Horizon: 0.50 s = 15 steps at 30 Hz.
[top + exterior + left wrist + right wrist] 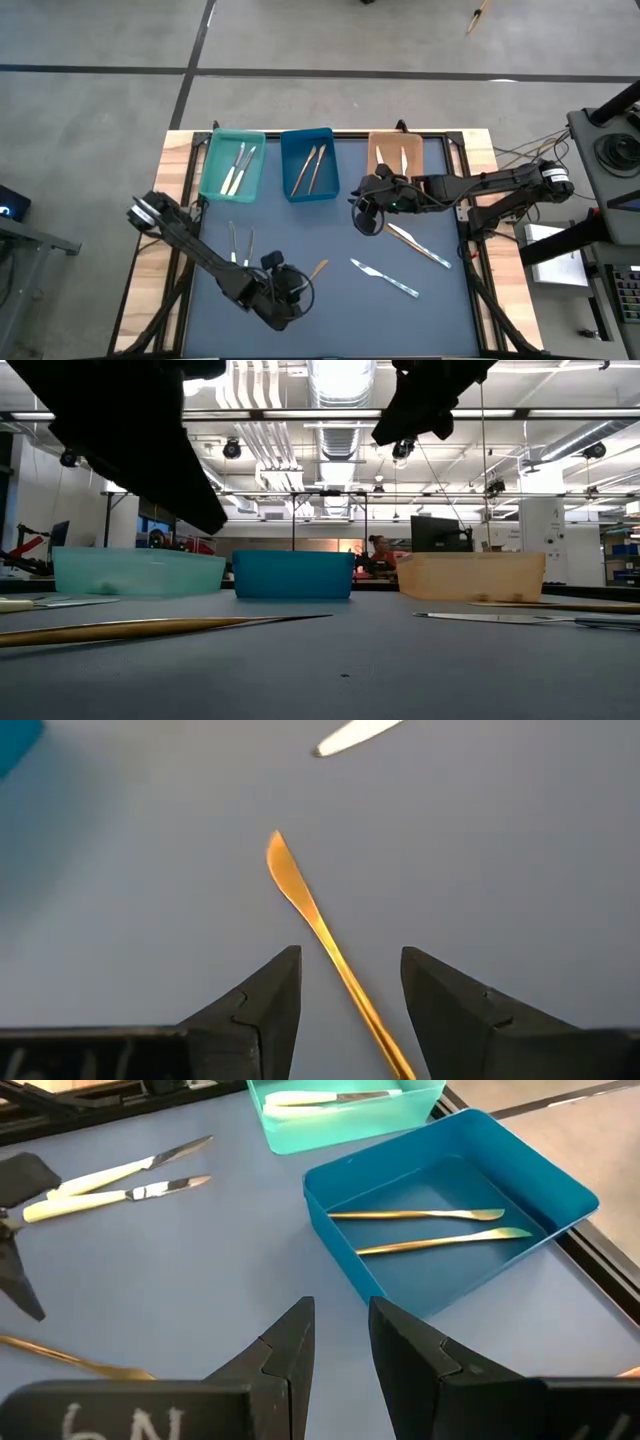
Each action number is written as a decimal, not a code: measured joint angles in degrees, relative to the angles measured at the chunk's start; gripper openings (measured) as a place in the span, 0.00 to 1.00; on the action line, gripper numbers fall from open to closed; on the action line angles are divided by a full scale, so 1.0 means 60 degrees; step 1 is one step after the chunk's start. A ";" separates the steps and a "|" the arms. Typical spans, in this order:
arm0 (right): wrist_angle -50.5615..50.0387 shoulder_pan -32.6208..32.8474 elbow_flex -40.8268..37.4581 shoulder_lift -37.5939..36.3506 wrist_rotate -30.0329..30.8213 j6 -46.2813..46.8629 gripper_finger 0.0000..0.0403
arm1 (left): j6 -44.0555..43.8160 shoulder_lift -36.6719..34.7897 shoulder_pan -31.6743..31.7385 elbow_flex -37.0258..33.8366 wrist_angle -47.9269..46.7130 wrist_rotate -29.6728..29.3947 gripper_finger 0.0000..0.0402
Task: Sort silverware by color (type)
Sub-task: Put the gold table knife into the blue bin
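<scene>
A tan-gold knife point(310, 920) lies flat on the dark mat point(330, 310) near its front middle. My left gripper point(350, 995) hovers open above the knife's handle, one finger on either side, touching nothing; in the high view my left gripper point(285, 300) hides the handle end. My right gripper point(340, 1345) hangs above the mat in front of the orange tray point(397, 155), its fingers a little apart with nothing between them. Two cream-handled knives point(240, 245) lie on the mat at the left. Another tan-gold knife point(420, 245) and two pale-blue-handled knives point(385, 278) lie at the right.
Three trays stand along the far edge. The teal tray point(232, 165) holds cream-handled pieces, the blue tray point(308, 165) holds two tan-gold ones point(430, 1228), and the orange one holds silverware as well. A person sits in the room beyond point(378, 550).
</scene>
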 joint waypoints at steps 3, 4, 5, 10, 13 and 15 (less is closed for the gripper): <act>-0.0021 0.0000 -0.0044 0.0000 -0.0001 0.0004 0.22 | -0.0357 0.0229 -0.0004 0.0006 0.0036 -0.0284 0.42; -0.0020 0.0000 -0.0050 0.0000 0.0000 0.0004 0.22 | -0.0457 0.0324 -0.0004 0.0006 0.0041 -0.0283 0.44; -0.0006 0.0000 -0.0062 0.0000 0.0000 0.0004 0.22 | -0.0528 0.0406 -0.0007 0.0004 0.0039 -0.0282 0.45; 0.0014 0.0000 -0.0093 0.0000 0.0007 -0.0006 0.22 | -0.0773 0.0729 -0.0059 0.0002 0.0097 -0.0269 0.52; 0.0031 -0.0004 -0.0128 0.0000 0.0012 -0.0013 0.22 | -0.0827 0.0877 -0.0087 0.0002 0.0092 -0.0099 0.54; 0.0037 -0.0004 -0.0192 0.0000 0.0019 -0.0007 0.22 | -0.0888 0.0980 -0.0090 0.0002 0.0099 -0.0012 0.54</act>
